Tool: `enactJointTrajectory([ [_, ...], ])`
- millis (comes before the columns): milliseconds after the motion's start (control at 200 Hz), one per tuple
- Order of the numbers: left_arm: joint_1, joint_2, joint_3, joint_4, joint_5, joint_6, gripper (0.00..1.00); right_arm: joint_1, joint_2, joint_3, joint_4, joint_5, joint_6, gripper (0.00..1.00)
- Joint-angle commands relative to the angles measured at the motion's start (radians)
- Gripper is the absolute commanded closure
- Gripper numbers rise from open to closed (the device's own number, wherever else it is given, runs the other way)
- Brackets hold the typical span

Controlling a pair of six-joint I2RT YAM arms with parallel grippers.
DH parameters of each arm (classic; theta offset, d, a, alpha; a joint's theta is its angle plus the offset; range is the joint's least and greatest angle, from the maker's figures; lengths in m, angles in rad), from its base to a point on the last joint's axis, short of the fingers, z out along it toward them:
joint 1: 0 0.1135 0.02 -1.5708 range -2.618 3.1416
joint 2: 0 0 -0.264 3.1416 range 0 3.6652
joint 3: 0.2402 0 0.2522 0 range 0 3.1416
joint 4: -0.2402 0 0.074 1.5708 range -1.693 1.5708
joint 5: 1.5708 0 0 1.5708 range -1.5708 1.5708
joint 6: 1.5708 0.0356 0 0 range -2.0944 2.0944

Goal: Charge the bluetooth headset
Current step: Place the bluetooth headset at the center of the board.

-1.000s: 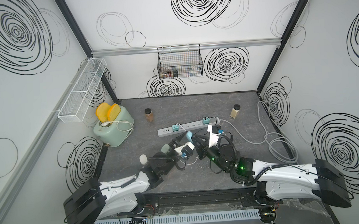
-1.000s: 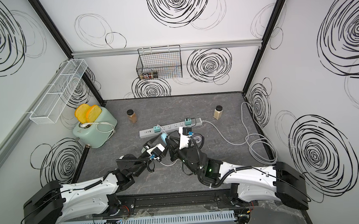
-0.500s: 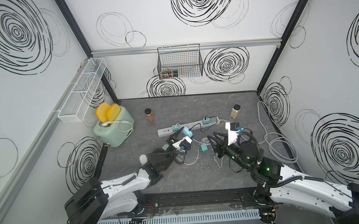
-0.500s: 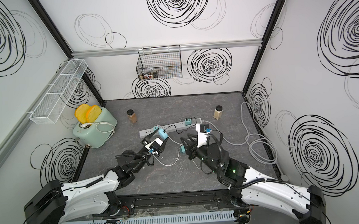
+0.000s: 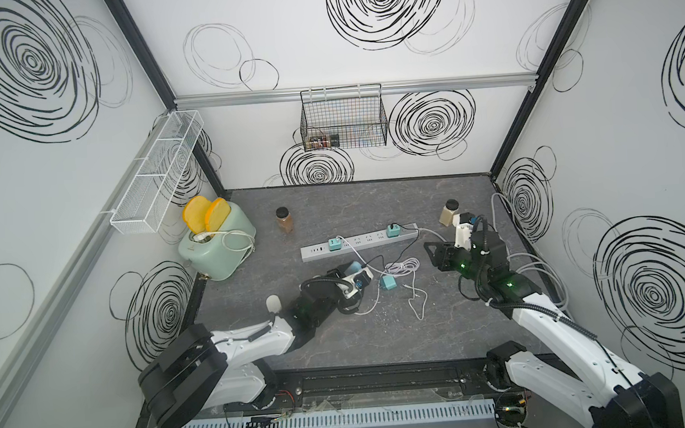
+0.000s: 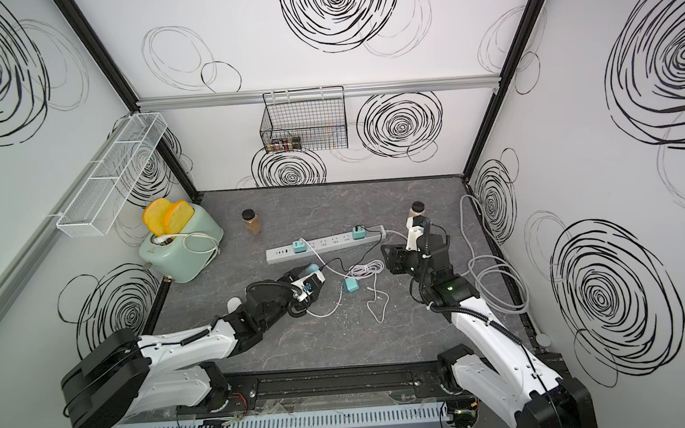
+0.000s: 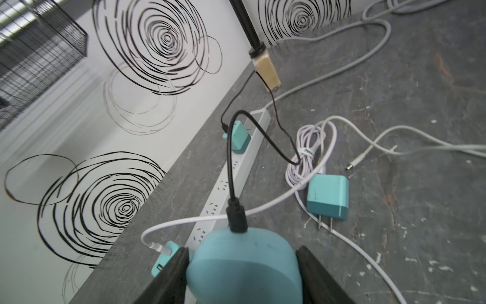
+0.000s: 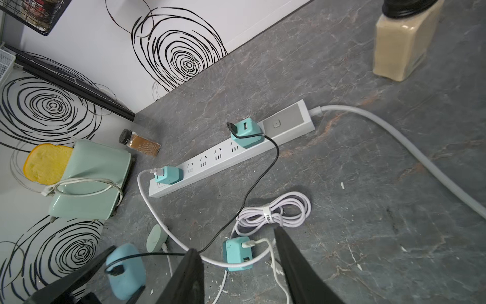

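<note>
The bluetooth headset is a light-blue rounded case, also seen in both top views and in the right wrist view. My left gripper is shut on its two sides, low over the table's middle. A black cable's plug sits in the case. That cable runs to a teal adapter on the white power strip. My right gripper is open and holds nothing. It hangs above the table to the right, apart from the case.
A loose teal adapter and a coiled white cable lie between the arms. A second teal adapter feeds a white cable to a small pale-green pod. Toaster, brown jar, beige jar, grey cable loops.
My right arm has pulled back from the headset to the right side of the table, and its jaws have opened. The left gripper still holds the case.
</note>
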Motion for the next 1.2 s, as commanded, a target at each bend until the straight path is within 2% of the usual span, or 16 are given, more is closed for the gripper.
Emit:
enactJointTrajectory([
  [0, 0.011, 0.081, 0.082, -0.047, 0.028, 0.047, 0.99, -0.030, -0.007, -0.021, 0.010, -0.111, 0.016, 0.49],
  [275, 0.042, 0.265, 0.245, -0.183, 0.009, 0.056, 0.97, -0.085, -0.026, -0.033, 0.007, -0.123, -0.007, 0.48],
  [570, 0.068, 0.366, 0.341, -0.370, 0.011, 0.134, 0.98, -0.153, -0.046, -0.051, 0.016, -0.144, -0.031, 0.48],
  [740, 0.106, 0.394, 0.361, -0.426, 0.066, 0.148, 0.98, -0.170, -0.034, -0.051, 0.021, -0.158, -0.046, 0.47],
  [775, 0.111, 0.401, 0.366, -0.441, 0.076, 0.152, 0.92, -0.172, -0.029, -0.051, 0.022, -0.162, -0.048, 0.47],
  [941, 0.115, 0.441, 0.399, -0.501, 0.074, 0.179, 0.90, -0.174, -0.008, -0.050, 0.022, -0.171, -0.048, 0.46],
  [1081, 0.117, 0.467, 0.418, -0.542, 0.058, 0.189, 0.84, -0.174, -0.006, -0.046, 0.011, -0.177, -0.047, 0.45],
  [1141, 0.117, 0.471, 0.421, -0.541, 0.052, 0.184, 0.70, -0.174, -0.008, -0.050, 0.008, -0.184, -0.048, 0.42],
  [1156, 0.118, 0.471, 0.421, -0.541, 0.051, 0.180, 0.66, -0.174, -0.008, -0.051, 0.007, -0.186, -0.049, 0.38],
  [1196, 0.117, 0.470, 0.424, -0.538, 0.052, 0.169, 0.56, -0.174, -0.010, -0.053, 0.003, -0.190, -0.048, 0.34],
])
